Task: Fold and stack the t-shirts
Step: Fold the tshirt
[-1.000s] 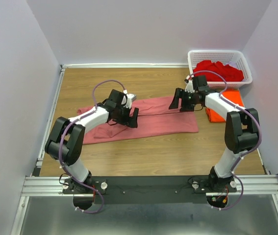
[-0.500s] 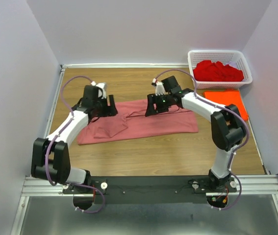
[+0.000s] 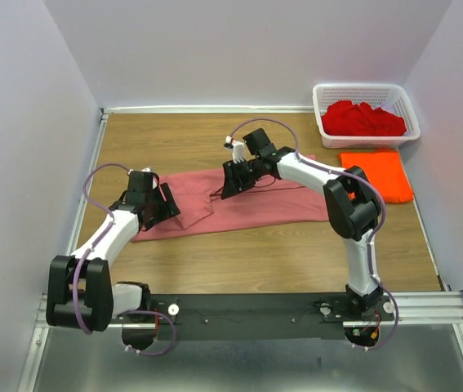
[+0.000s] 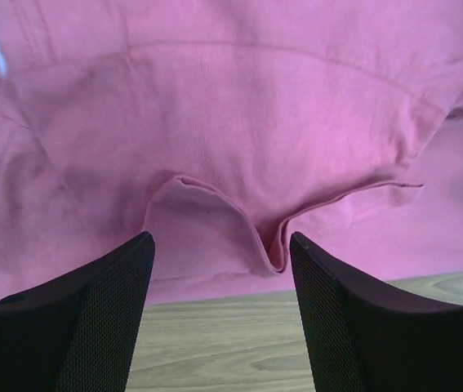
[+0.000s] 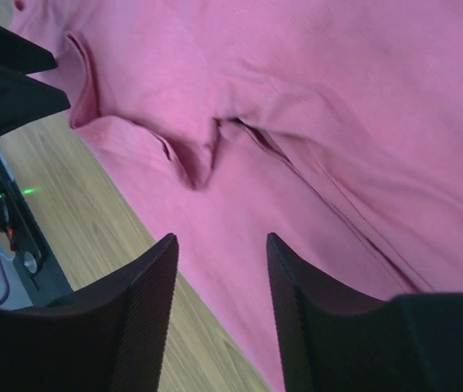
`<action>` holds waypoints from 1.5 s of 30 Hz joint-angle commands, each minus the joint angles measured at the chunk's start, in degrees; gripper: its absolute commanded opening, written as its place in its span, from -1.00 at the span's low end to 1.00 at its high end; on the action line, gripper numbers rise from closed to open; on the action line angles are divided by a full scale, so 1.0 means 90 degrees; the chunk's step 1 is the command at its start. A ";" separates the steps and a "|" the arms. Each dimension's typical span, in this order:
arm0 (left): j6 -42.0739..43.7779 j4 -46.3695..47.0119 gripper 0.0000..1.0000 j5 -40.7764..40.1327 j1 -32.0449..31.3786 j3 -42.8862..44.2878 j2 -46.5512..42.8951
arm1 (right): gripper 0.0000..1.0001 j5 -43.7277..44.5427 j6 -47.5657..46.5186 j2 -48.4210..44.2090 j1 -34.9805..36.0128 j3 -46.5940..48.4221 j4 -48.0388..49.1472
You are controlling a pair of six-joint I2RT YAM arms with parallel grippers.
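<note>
The left gripper (image 4: pixel 221 242) is held spread at the left end of the salmon-pink t-shirt (image 3: pixel 272 204), which is laid on the table (image 3: pixel 215 253). A raised fold (image 4: pixel 215 214) lies just ahead and nothing is pinched. The right gripper (image 5: pixel 219 242) is half open and closing, empty, over the shirt's far edge. Both have been shifted leftward along it.

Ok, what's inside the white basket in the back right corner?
A heap of red t-shirts fills the white basket. How many there are, and anything beneath the heap, is covered.
</note>
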 commanded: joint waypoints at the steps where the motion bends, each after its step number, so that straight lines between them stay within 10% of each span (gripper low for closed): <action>1: -0.0272 0.0070 0.51 -0.0636 0.0054 0.0069 -0.0517 | 0.05 -0.0383 -0.0135 0.0345 0.0119 0.0421 0.0237; 45: 0.0540 0.0343 -0.01 -0.0452 0.0288 0.0099 0.0527 | -0.44 -0.0803 -0.0183 0.1195 0.0744 0.0755 0.0530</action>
